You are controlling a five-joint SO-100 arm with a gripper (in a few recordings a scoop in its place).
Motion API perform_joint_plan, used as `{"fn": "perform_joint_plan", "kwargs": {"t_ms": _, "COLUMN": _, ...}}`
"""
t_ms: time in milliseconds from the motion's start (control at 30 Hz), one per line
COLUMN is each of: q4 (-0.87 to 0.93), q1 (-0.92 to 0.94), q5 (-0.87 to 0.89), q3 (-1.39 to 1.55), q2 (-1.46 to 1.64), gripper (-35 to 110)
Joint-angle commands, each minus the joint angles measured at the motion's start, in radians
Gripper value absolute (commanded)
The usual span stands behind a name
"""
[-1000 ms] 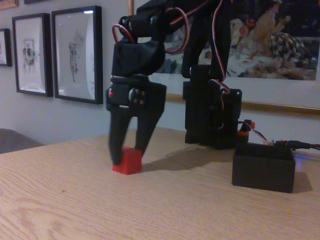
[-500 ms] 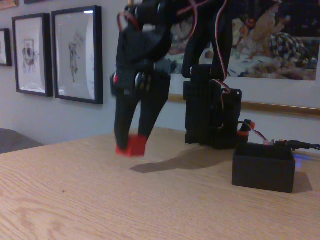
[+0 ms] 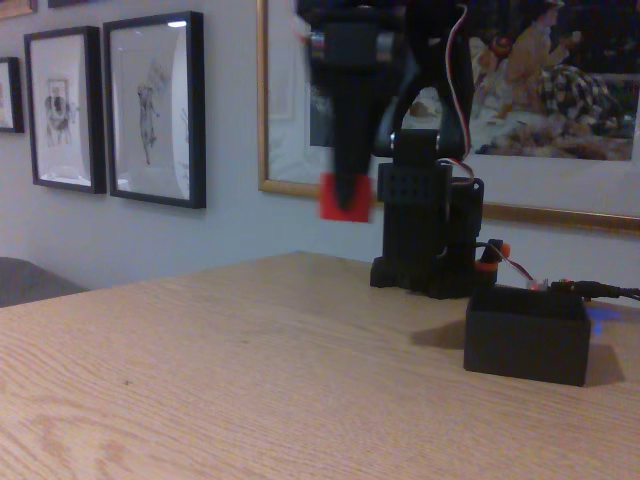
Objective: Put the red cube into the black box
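Now hanging well above the wooden table in the fixed view, where half a second earlier riding only just clear of the surface and a full second earlier sitting flat on it: the red cube, lifted and carried toward the right of the picture. Showing against the lower edge of the large gold-framed painting on the wall, blurred by motion. Pointing straight down and pinching the cube at the tips: the black gripper, closed onto the cube from either side, the fingers seen nearly edge-on so that they read as one dark wedge with no gap between them. Swinging in front of the black base tower, having moved away from the two black-framed drawings at the left, where the arm was working before. Resting unchanged on the table at the right, open top upward, apart from the cube and lower than it: the black box. Hanging up and to the left of the box, not over it. Casting a faint shadow on the wood just left of the box.
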Motion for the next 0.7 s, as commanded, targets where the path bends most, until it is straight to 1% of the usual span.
{"fn": "perform_joint_plan", "kwargs": {"t_ms": 0, "q4": 0.051, "q1": 0.166, "q5": 0.034, "q3": -0.077, "q2": -0.060, "gripper": 3}}
{"fn": "perform_joint_plan", "kwargs": {"t_ms": 133, "q4": 0.069, "q1": 0.336, "q5": -0.006, "q3": -0.140, "q2": -0.161, "gripper": 3}}
{"fn": "perform_joint_plan", "kwargs": {"t_ms": 267, "q4": 0.052, "q1": 0.453, "q5": -0.063, "q3": -0.164, "q2": -0.201, "gripper": 2}}
{"fn": "perform_joint_plan", "kwargs": {"t_ms": 433, "q4": 0.048, "q1": 0.535, "q5": -0.132, "q3": -0.144, "q2": -0.213, "gripper": 3}}
{"fn": "perform_joint_plan", "kwargs": {"t_ms": 600, "q4": 0.029, "q1": 0.568, "q5": -0.181, "q3": -0.097, "q2": -0.199, "gripper": 3}}
{"fn": "perform_joint_plan", "kwargs": {"t_ms": 667, "q4": 0.012, "q1": 0.568, "q5": -0.190, "q3": -0.061, "q2": -0.187, "gripper": 5}}
